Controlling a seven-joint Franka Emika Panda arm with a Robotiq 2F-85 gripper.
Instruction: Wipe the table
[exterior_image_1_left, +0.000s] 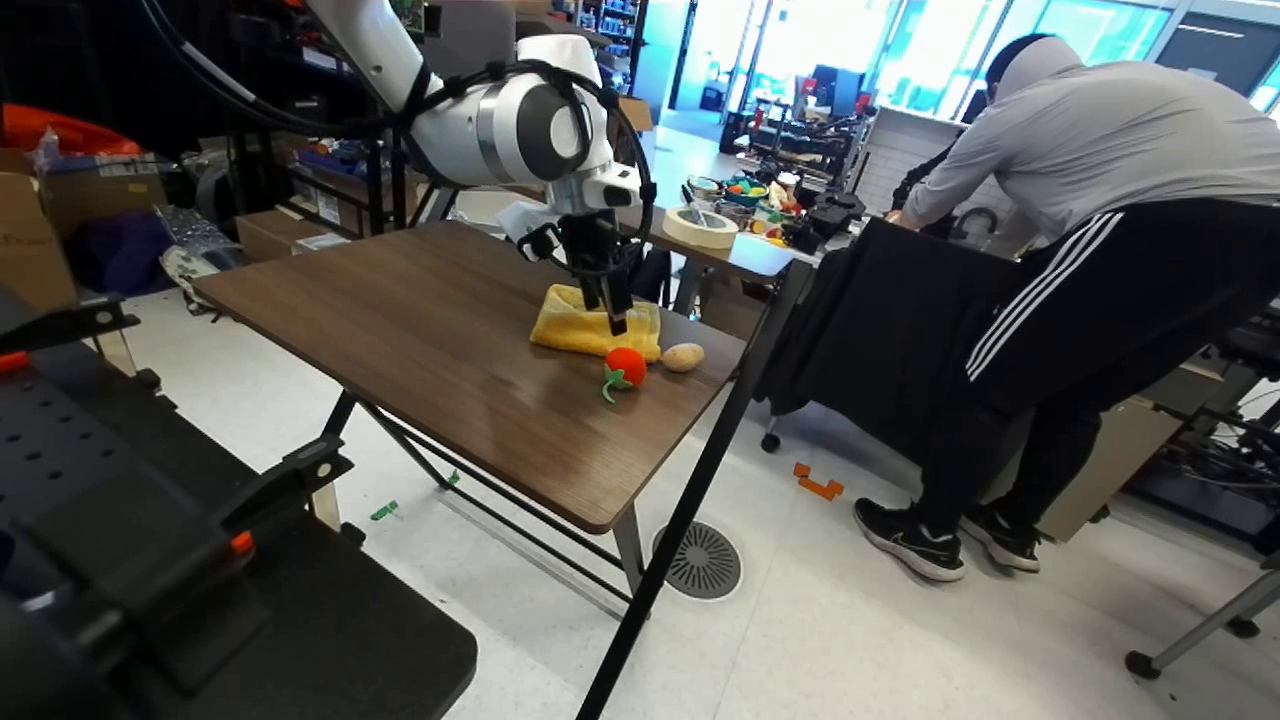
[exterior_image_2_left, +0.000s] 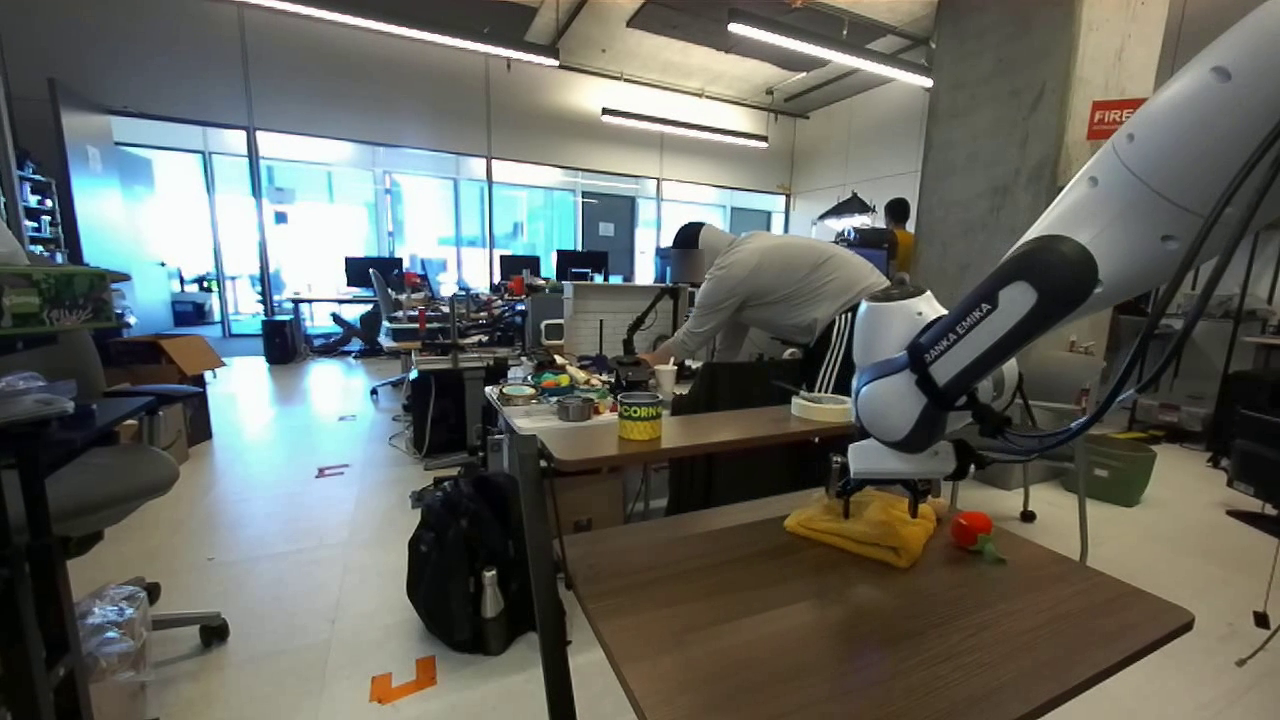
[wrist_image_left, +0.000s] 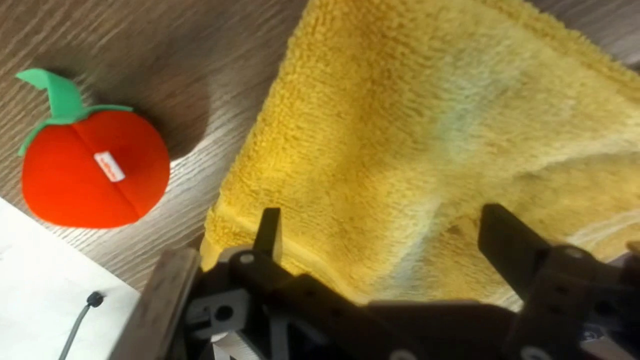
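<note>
The dark brown table (exterior_image_1_left: 400, 310) fills the middle of an exterior view, and its top also shows in an exterior view (exterior_image_2_left: 800, 640) and the wrist view (wrist_image_left: 165, 40). A folded yellow towel (exterior_image_1_left: 570, 325) lies on it near one end; it shows in an exterior view (exterior_image_2_left: 870, 540) and the wrist view (wrist_image_left: 375, 125). My gripper (exterior_image_1_left: 605, 315) is open, pointing down at the towel, with fingers apart over it in an exterior view (exterior_image_2_left: 880, 511) and the wrist view (wrist_image_left: 382, 220). Whether the fingertips touch the cloth I cannot tell.
A red toy tomato (exterior_image_1_left: 627, 366) with a green stem sits beside the towel, also in the wrist view (wrist_image_left: 95, 170). A potato-like object (exterior_image_1_left: 683, 357) lies near the table's edge. A cluttered table (exterior_image_2_left: 590, 445) stands behind. A person (exterior_image_1_left: 1150, 140) bends over nearby.
</note>
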